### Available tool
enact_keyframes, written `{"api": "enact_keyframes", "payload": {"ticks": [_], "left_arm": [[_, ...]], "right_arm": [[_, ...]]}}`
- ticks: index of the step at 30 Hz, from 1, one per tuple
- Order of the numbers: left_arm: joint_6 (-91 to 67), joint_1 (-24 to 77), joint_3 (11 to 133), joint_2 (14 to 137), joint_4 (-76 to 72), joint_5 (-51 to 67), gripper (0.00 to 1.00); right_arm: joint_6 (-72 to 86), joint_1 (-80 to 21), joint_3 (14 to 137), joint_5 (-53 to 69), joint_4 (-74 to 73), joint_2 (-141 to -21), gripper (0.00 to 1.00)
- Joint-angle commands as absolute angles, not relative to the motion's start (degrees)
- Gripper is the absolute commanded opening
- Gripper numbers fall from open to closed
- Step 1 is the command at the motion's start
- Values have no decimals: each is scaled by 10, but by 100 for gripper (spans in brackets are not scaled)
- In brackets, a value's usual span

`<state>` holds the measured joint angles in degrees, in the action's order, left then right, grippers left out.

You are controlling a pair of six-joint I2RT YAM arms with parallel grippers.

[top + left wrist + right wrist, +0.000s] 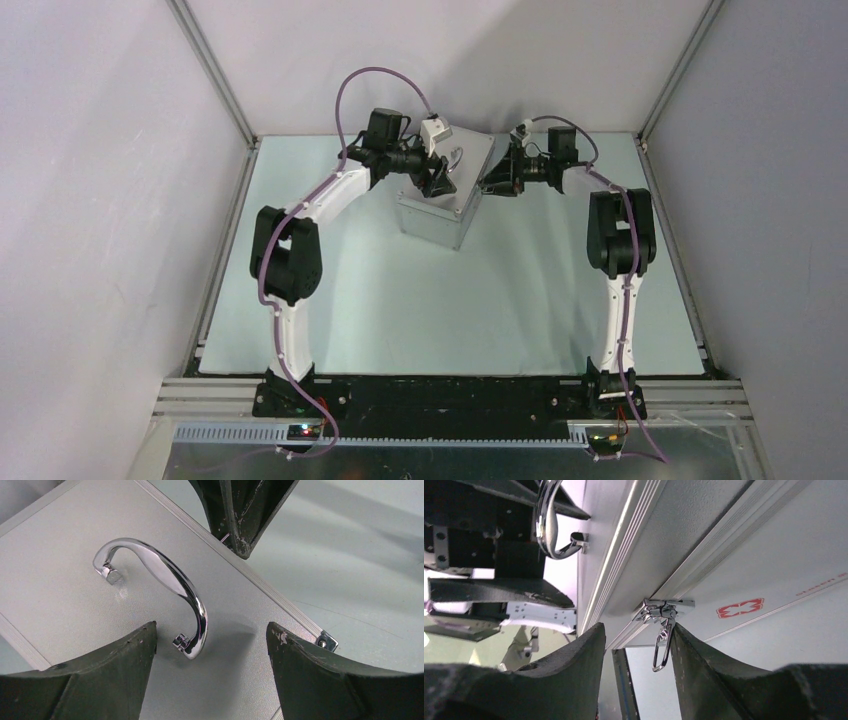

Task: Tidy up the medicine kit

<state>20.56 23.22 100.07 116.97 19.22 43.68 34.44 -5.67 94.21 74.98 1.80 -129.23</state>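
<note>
The medicine kit [440, 212], a silver aluminium case, stands at the far middle of the table with its lid down. In the left wrist view its lid [75, 580] and curved chrome handle [172, 582] fill the frame. My left gripper [437, 182] hovers open over the lid, its jaws [210, 630] astride the handle's near end without touching it. My right gripper [497, 182] is half open at the case's front face. In the right wrist view its jaws [636, 627] flank the chrome latch [664, 609], whose wire loop [661, 652] hangs loose against the right finger [696, 655]. A red mark [740, 608] shows beside it.
The pale table mat [450, 310] lies inside grey enclosure walls with aluminium frame posts [215, 70]. A right finger tip [240, 520] shows at the lid's edge in the left wrist view. The left gripper body [499, 580] shows in the right wrist view.
</note>
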Motion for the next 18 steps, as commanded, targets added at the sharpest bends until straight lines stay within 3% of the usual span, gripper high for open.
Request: {"api": "enact_keyframes", "payload": {"ticks": [1,6,18], "left_arm": [[183,235,962,1217,294,409,84],[182,235,962,1217,291,409,84],[179,235,961,1219,284,413,84]], "right_arm": [[225,-63,1010,695,-112,-1211,52],[180,-63,1022,640,-193,-1197,49],[155,-63,1038,638,-241,-1186,47]]}}
